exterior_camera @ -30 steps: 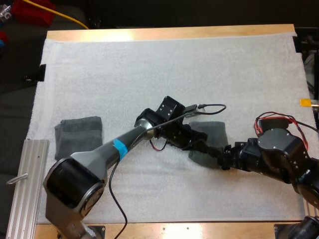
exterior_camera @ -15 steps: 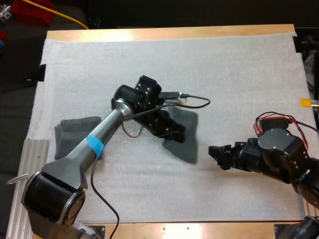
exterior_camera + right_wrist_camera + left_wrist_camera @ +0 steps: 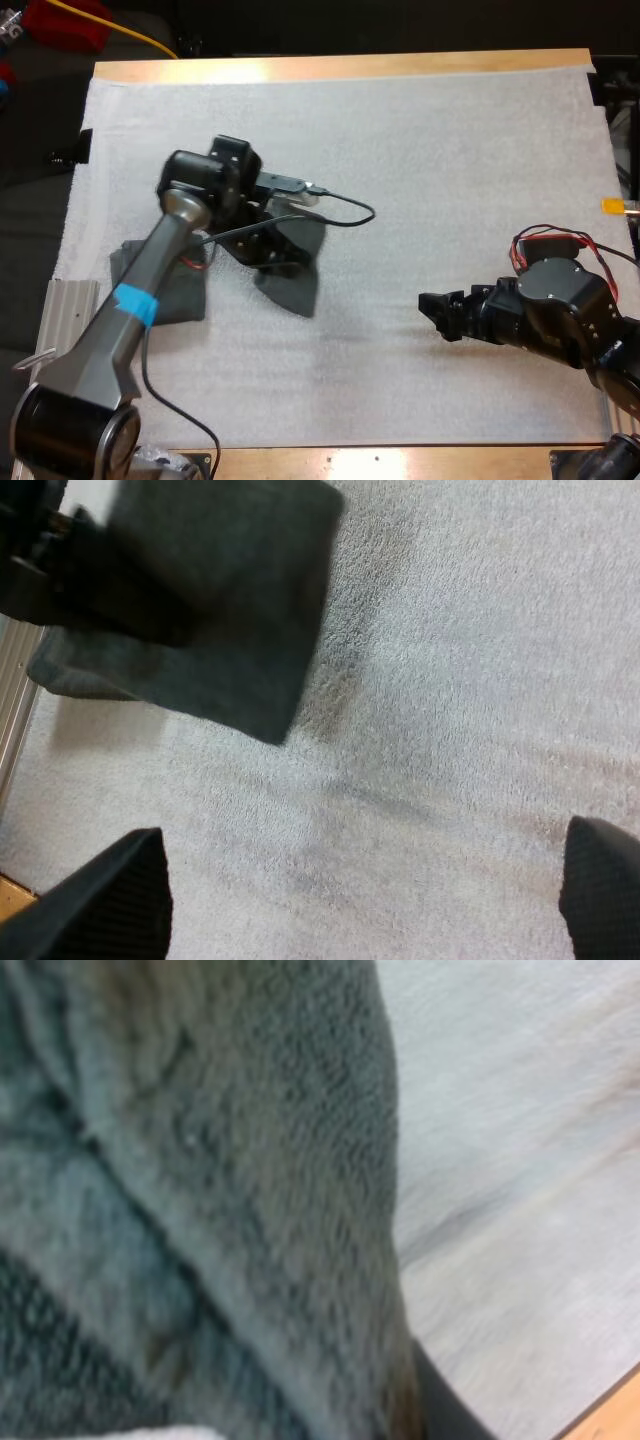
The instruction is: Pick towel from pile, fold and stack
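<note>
The left tool point(image 3: 268, 252) is clenched on a dark grey-green folded terry towel point(image 3: 296, 282), which hangs just beside the flat folded stack of matching towels point(image 3: 178, 296). The stack lies to the tool's left, on the white fleecy mat point(image 3: 450, 150). The right tool point(image 3: 428, 303) gapes empty, well apart from the stack, beyond the towel. The left arm looks best placed to set the towel down.

- Robotics lab bench: a white fleecy mat point(image 3: 450, 150) covered a pale wooden table point(image 3: 340, 68).
- A ribbed aluminium rail point(image 3: 55, 340) and a yellow cable point(image 3: 140, 35) lay off its left side.
</note>
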`<state>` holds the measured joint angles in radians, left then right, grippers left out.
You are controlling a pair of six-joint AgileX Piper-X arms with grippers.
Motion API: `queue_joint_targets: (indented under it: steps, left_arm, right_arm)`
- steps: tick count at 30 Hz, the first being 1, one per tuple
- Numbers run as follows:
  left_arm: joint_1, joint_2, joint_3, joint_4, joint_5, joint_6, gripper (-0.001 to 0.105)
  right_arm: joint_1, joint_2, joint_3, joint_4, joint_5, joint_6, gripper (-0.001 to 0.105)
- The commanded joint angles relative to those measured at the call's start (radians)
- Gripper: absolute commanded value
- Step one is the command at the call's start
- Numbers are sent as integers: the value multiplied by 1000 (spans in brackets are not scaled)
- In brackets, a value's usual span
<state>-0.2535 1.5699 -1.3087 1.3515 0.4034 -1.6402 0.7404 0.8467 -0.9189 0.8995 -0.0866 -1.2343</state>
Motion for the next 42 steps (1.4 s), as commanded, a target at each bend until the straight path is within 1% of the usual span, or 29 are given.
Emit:
queue_joint_targets:
  steps: [1, 6, 8, 10, 17, 25, 27, 29, 31, 33, 36, 39, 41, 42]
  left_arm:
    - [16, -22, -9, 13, -41, 17, 0]
    - [92, -32, -9, 47, -107, 52, 0]
    - [126, -32, -5, 63, -170, 59, 0]
    - [151, -32, -5, 64, -184, 73, 0]
    - [259, -6, -5, 60, -184, 74, 0]
    - [334, 44, -3, 63, -184, 74, 0]
    - [350, 48, -3, 63, -196, 74, 0]
    - [369, 47, -3, 63, -238, 70, 0]
    - [382, 47, 0, 60, -264, 64, 0]
    - [391, 47, 17, 38, -266, 57, 0]
    - [397, 47, 66, 2, -281, 53, 0]
    - [397, 47, 123, -26, -365, 52, 0]
    - [397, 47, 154, -49, -442, 44, 0]
    - [397, 47, 159, -53, -454, 44, 0]
  right_arm:
    - [-1, -5, -9, 2, -7, -2, 77]
    - [-1, -5, -9, 2, -7, -1, 77]
    - [-1, -5, -9, 2, -7, -1, 77]
    - [-1, -5, -9, 2, -7, -1, 77]
    - [-1, -5, -9, 2, -7, -1, 77]
    - [-1, -5, -9, 2, -7, -1, 77]
    - [-1, -5, -9, 2, -7, -1, 77]
    - [-1, -5, -9, 2, -7, -1, 77]
    - [-1, -5, -9, 2, -7, -1, 77]
    - [-1, -5, -9, 2, -7, -1, 77]
    - [-1, -5, -9, 2, -7, -1, 77]
    - [-1, -5, -9, 2, -7, -1, 77]
    - [-1, -5, -9, 2, -7, -1, 77]
    - [-1, -5, -9, 2, -7, -1, 77]
